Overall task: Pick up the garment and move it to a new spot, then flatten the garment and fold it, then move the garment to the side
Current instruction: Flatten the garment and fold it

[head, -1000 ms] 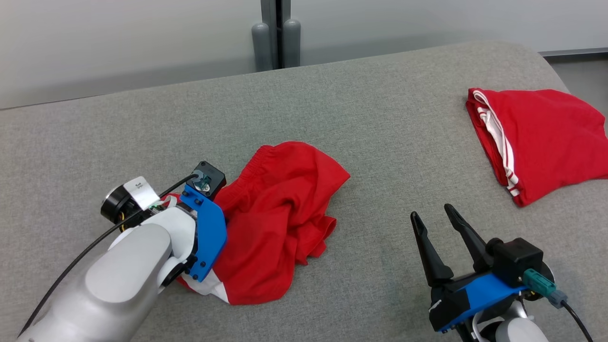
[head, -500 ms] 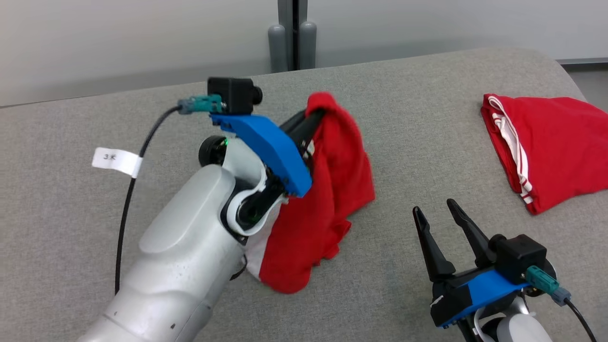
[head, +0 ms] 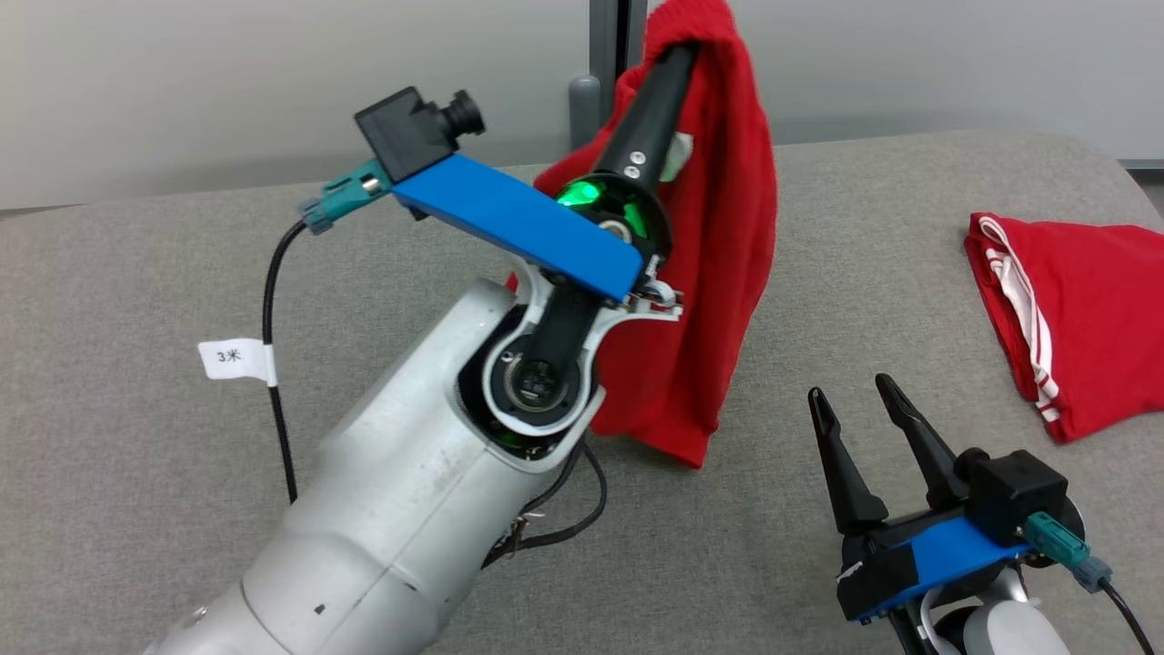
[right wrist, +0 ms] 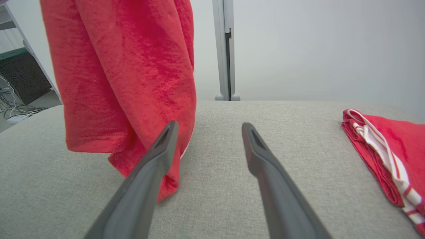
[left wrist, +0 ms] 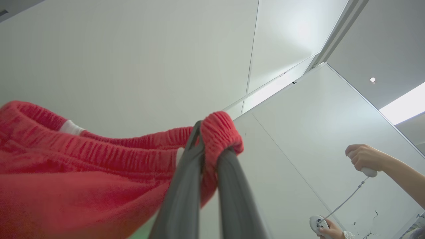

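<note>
Left gripper point(head: 680, 55) clamps the red garment point(head: 723, 236) aloft.

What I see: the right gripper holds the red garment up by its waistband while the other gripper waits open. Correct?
No: the left gripper holds the red garment up by its waistband, as the left wrist view shows; the right gripper waits open.

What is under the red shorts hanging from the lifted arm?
Grey cushion lies below the red shorts, which hang from the left gripper, shut on their waistband. Whether their lowest corner touches the cushion cannot be told. The patch behind the hanging cloth is covered.
</note>
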